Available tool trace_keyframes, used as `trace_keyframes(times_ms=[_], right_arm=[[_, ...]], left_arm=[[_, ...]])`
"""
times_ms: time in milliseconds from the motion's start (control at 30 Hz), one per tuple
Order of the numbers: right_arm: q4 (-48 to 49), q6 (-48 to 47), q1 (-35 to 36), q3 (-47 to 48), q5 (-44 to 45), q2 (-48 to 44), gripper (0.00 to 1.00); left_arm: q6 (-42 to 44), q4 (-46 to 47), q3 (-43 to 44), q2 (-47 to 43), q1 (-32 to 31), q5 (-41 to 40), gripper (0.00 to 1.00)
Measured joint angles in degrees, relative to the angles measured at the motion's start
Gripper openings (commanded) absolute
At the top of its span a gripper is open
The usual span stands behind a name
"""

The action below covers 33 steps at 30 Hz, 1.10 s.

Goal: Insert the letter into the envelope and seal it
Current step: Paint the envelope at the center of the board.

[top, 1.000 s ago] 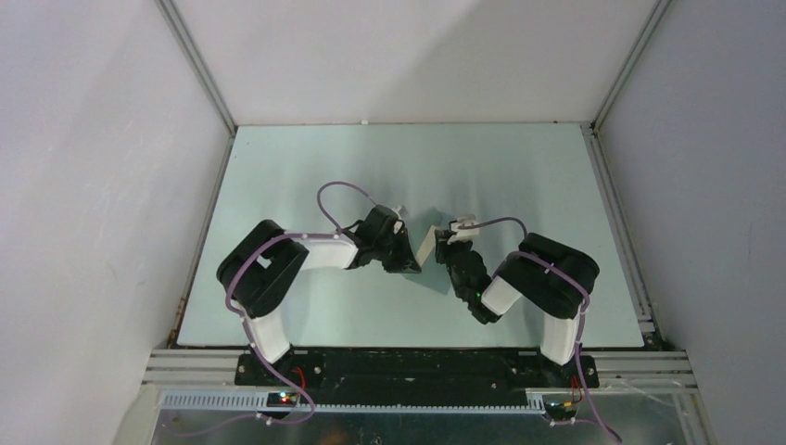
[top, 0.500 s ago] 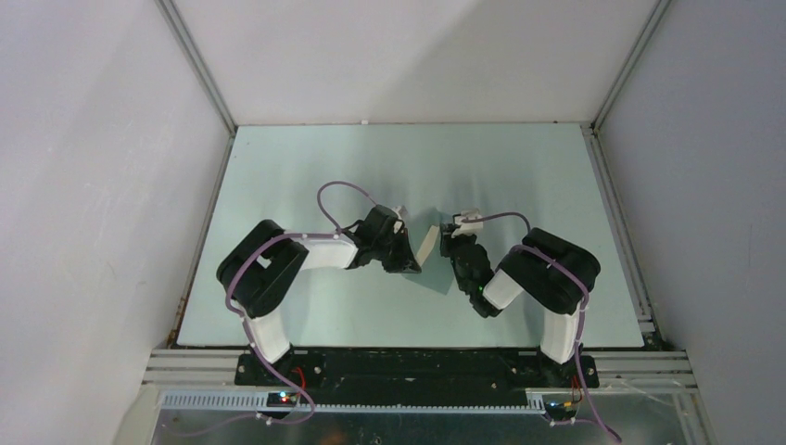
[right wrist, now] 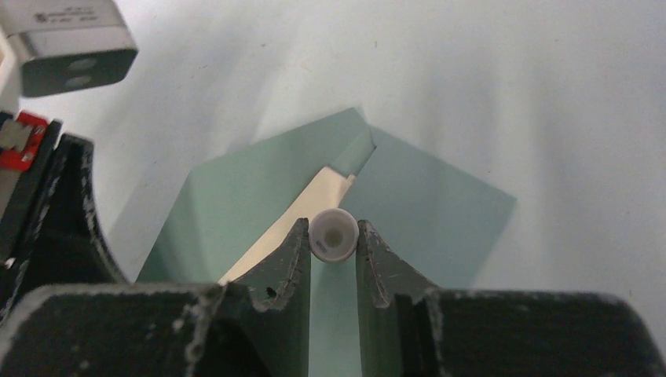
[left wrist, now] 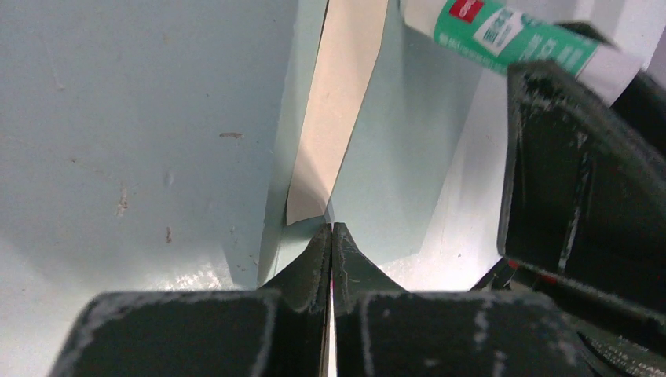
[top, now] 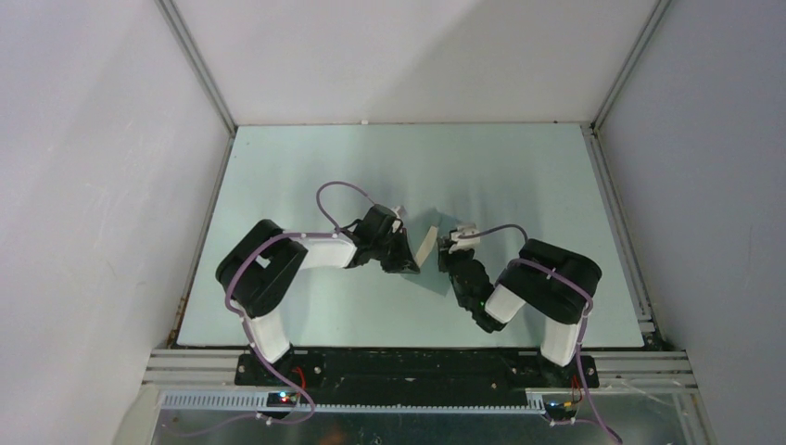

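Thin tan paper letter (top: 424, 246), top view: a pale strip tilted up between the two tools, about mid-way across the pale green table (top: 519, 176).
Left tool (top: 400, 261), top view: at the strip's left side. The right tool (top: 451, 243) is just beside the strip on the right.
Flat teal-grey paper envelope (left wrist: 393, 157), left wrist view: the left tool is shut and pressed on it, holding it down. The letter shows in the opening.
White glue stick with green label (left wrist: 510, 35), left wrist view: near the envelope's far end.
Right wrist view: the right tool is grasping the glue stick over the envelope, with a tan sliver in the gap below.
Progress: the letter looks mostly inserted. Gluing and closing the flap are left.
Room: the tools crowd each other. The table edges and walls are well apart.
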Motion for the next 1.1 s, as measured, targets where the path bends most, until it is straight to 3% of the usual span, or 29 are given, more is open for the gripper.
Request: trace_keyframes(times_ms=[467,733,900,1100], right_arm=[[-5.40,2.84,4.98,-4.76,0.63,-4.61,0.00],[-16.26,1.64,5.75,-6.14,3.58,-21.14,0.00],[-36.72,5.33,3.63,0.70,2.91,-33.35,0.00],[-68.89,17.70,-8.66,16.63,-7.89,-36.61,0.00]], left_arm=[[0.42,-0.09,0.00,-0.02,0.07,0.09,0.02],[0.42,-0.11,0.00,-0.02,0.13,0.20,0.01],[0.39,-0.11,0.00,-0.02,0.17,0.28,0.02],[0.39,-0.17,0.00,-0.02,0.17,0.31,0.02]])
